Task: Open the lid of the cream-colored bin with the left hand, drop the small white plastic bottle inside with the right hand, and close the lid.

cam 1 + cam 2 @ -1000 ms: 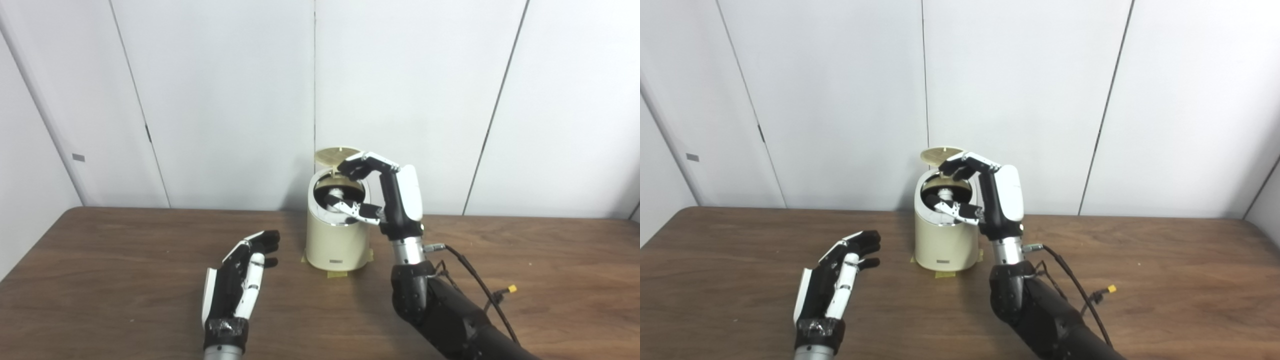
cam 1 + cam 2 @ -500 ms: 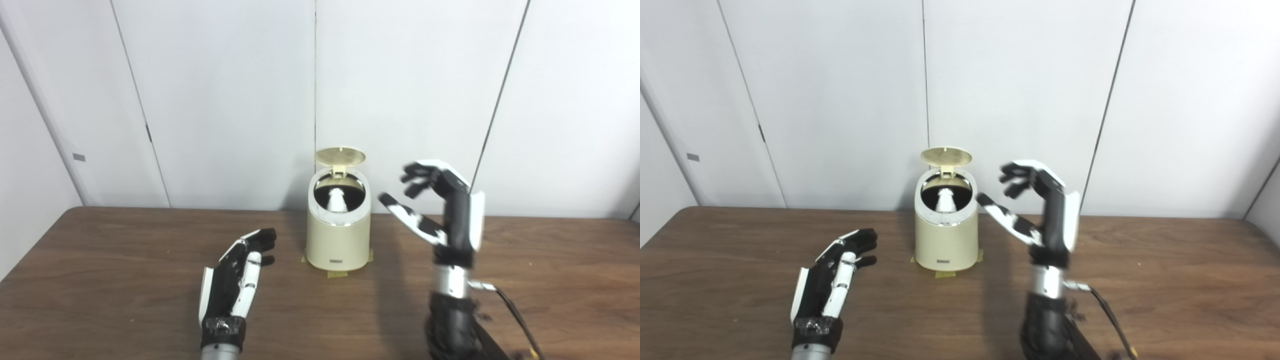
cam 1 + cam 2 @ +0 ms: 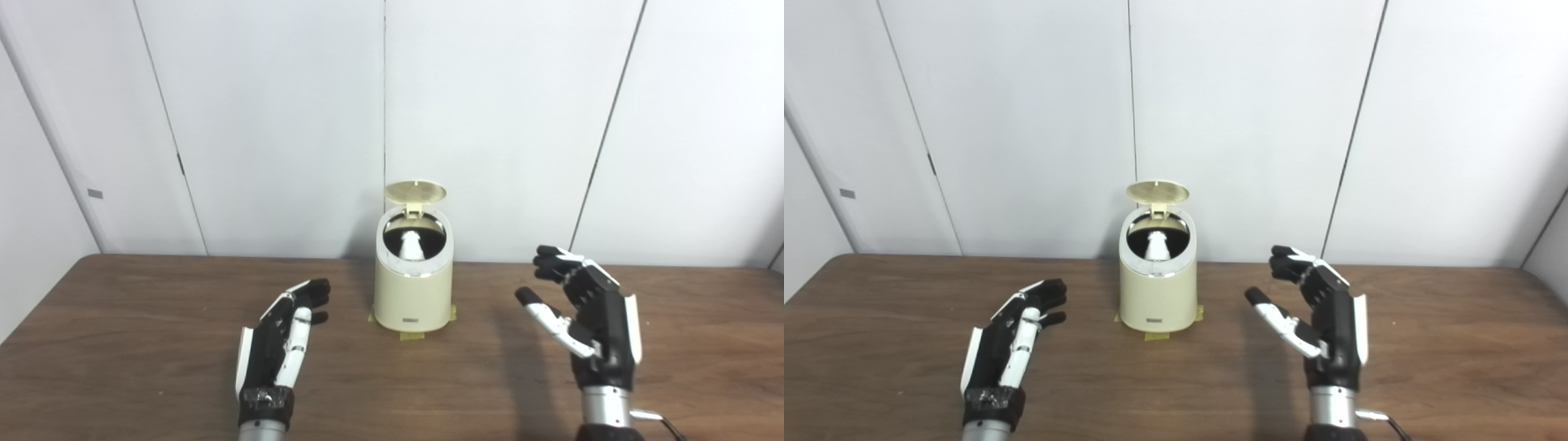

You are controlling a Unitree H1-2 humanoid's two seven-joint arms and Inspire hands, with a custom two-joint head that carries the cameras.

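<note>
The cream-colored bin (image 3: 413, 288) stands at the back middle of the brown table, taped down at its base. Its round lid (image 3: 415, 192) is tipped up at the rear, leaving the mouth uncovered. Inside the dark opening the small white plastic bottle (image 3: 410, 244) shows, neck up. My left hand (image 3: 283, 331) hovers low over the table to the bin's left, open, fingers stretched toward it. My right hand (image 3: 585, 315) is raised to the bin's right, well apart from it, slightly open with fingers curled and holding nothing.
The wooden table (image 3: 122, 343) runs wide on both sides, its back edge against white wall panels (image 3: 275, 122). Yellow tape tabs (image 3: 411, 335) stick out under the bin's base.
My right hand let go of the bottle inside the bin, then pulled back to the right and down toward me. The left hand slid slightly left. The lid stays up.
</note>
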